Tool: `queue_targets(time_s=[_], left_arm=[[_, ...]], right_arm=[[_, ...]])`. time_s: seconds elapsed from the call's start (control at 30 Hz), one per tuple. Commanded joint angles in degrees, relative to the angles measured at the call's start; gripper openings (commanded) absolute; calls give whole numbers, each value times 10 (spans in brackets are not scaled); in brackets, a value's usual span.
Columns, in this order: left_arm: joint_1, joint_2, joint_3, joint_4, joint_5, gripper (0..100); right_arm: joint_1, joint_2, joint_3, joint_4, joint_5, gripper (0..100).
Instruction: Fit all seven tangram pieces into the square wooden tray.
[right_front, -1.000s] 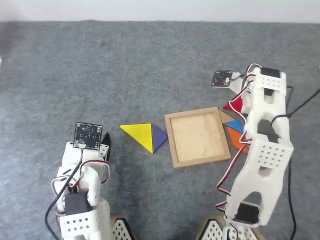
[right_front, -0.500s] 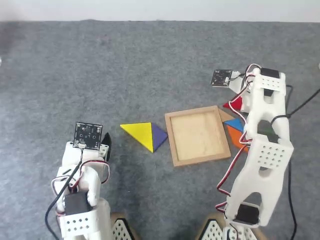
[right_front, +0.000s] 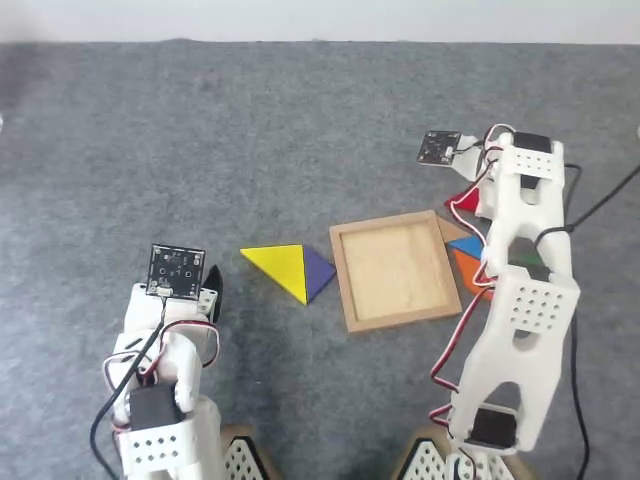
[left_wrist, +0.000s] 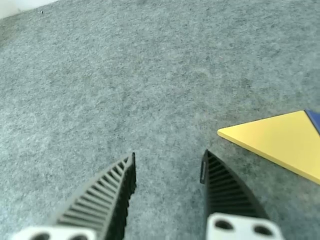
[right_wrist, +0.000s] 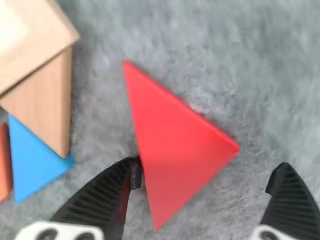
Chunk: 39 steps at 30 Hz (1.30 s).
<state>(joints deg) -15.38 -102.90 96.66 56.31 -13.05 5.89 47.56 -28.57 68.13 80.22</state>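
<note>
Right claw (right_wrist: 206, 172) shifted — straddles red triangle (right_wrist: 175, 145).

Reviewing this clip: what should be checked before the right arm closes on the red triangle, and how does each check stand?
1. Right gripper open: ok.
2. Red triangle between its fingers: ok.
3. Red triangle apart from the wood-coloured piece: ok.
4. Wooden tray empty: ok.
5. Left gripper away from the tray: ok.
6. Right fingers low enough to grip: cannot tell.

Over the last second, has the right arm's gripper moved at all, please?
Yes. The right gripper has edged slightly away from the square wooden tray's far rim.
</note>
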Motion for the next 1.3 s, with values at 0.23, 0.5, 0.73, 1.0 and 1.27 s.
queue_targets(time_s=[0.23,0.5,0.73,1.0,1.27], left_arm=[[1,0,-1,3,-3,208],[1,0,-1,3,-3,208],[1,0,-1,3,-3,208],[1,0,-1,3,-3,208],[2,0,-1,3,-3,208]], right_arm=[[-39,67,-52,-37,12,383],[-42,80,-51,-15,14,262],[-40,75,-55,40,32,224],[-38,31,-51,87,31,223],[-27,-28,-57,76,28,325]])
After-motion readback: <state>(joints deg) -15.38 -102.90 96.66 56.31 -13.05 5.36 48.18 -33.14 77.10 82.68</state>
